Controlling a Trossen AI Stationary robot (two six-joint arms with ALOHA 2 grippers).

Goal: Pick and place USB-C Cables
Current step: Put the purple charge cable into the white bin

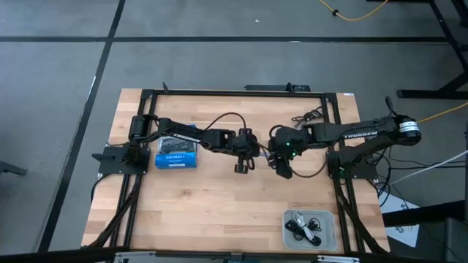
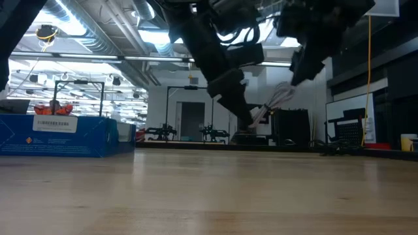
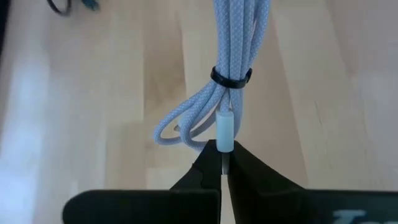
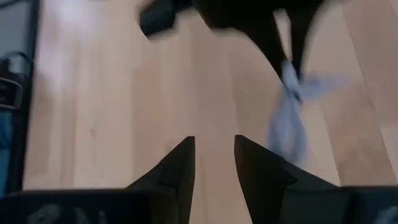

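Note:
A pale grey-white braided USB-C cable (image 3: pixel 239 43), bundled with a black tie (image 3: pixel 230 78), sticks out ahead of my left gripper (image 3: pixel 224 163), which is shut on it over the table's middle (image 1: pixel 243 159). In the low view the bundle (image 2: pixel 273 103) shows above the tabletop. My right gripper (image 4: pixel 214 155) is open and holds nothing. It hovers just to the right of the left one (image 1: pixel 284 166), with the blurred pale bundle (image 4: pixel 287 124) ahead of it. Other cables (image 1: pixel 303 226) lie in a grey tray. My left gripper pinches the bundle's white connector plug (image 3: pixel 224 127), at the bundle's end, between its two fingertips. The fingers lie along the bundle, which reaches straight out beyond them. The low view shows the bundle clear of the table.
A blue box (image 1: pixel 176 155) lies on the table's left part, under the left arm. The grey tray (image 1: pixel 287 218) sits at the near right corner. A bit of black cable (image 3: pixel 59 6) shows at the edge of the left wrist view. Bare wood stretches across the near half.

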